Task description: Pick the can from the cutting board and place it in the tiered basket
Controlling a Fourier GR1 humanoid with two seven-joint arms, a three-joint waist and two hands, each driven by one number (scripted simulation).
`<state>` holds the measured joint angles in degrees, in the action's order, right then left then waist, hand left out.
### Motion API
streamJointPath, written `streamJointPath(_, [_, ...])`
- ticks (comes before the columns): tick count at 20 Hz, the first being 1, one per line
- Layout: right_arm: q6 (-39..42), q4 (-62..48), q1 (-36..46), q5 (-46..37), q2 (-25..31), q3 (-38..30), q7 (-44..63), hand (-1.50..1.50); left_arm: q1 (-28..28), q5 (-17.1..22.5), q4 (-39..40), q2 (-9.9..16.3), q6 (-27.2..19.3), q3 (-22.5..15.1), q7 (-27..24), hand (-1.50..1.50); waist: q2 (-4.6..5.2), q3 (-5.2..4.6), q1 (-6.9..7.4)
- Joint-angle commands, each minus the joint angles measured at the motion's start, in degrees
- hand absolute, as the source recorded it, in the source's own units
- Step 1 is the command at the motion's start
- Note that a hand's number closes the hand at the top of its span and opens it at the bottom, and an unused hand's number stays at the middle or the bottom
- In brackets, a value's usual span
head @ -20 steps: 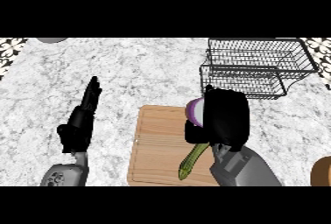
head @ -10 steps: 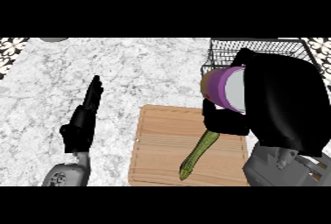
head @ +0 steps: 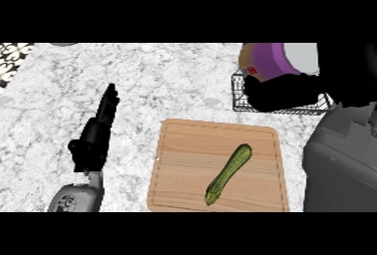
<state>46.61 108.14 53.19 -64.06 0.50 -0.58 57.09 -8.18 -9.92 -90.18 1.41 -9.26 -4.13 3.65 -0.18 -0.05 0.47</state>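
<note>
The right hand point(head: 290, 92) is up at the top right, its dark fingers point(head: 259, 93) curled round the purple can point(head: 276, 62), and the can is off the cutting board point(head: 218, 172) entirely, held high and tilted, its pale end facing the upper right. Just under the hand, part of the wire tiered basket point(head: 247, 102) peeks out; most of it is hidden behind the hand and the grey forearm. Whether the can is inside the basket or above it, hard to tell from here. On the wooden board, a long green vegetable point(head: 228, 174) lies slantwise. Over on the left, the left hand point(head: 95, 137) rests edge-on above the marbled bench point(head: 162, 79), fingers straight and holding nothing.
</note>
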Motion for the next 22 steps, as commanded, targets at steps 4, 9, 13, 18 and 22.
streamJointPath(4, [-6.6, -13.2, 6.0, -3.9, 3.0, -5.0, 0.6, 1.50, 2.8, -2.0, -4.2, -1.3, -2.1, -3.6, 1.5, 0.00, 0.21, 0.04, 0.40])
streamJointPath(9, [-10.9, -21.6, 6.7, -5.8, 8.5, -6.0, -5.4, 1.50, 1.8, 0.3, -1.6, -0.3, 0.2, -1.2, -0.8, 0.00, 0.36, 0.02, 0.31])
streamJointPath(13, [-8.1, -20.6, 5.3, -5.2, 10.2, -5.2, -7.1, 1.50, 2.1, -1.2, 4.0, -0.8, -1.0, -0.8, -6.3, 0.00, 0.22, 0.02, -0.30])
streamJointPath(18, [-15.0, -25.1, -0.9, -5.7, 13.9, -6.4, -13.2, 1.50, 1.2, 0.1, 0.8, 0.2, -0.4, 0.9, -2.1, 0.00, 0.23, 0.04, -0.22])
streamJointPath(22, [-22.5, -29.6, 1.5, -1.0, 11.0, -17.7, -9.6, -1.50, 1.3, 2.1, 0.4, 1.1, 1.3, 1.2, -2.4, 0.00, 0.44, 0.07, 0.30])
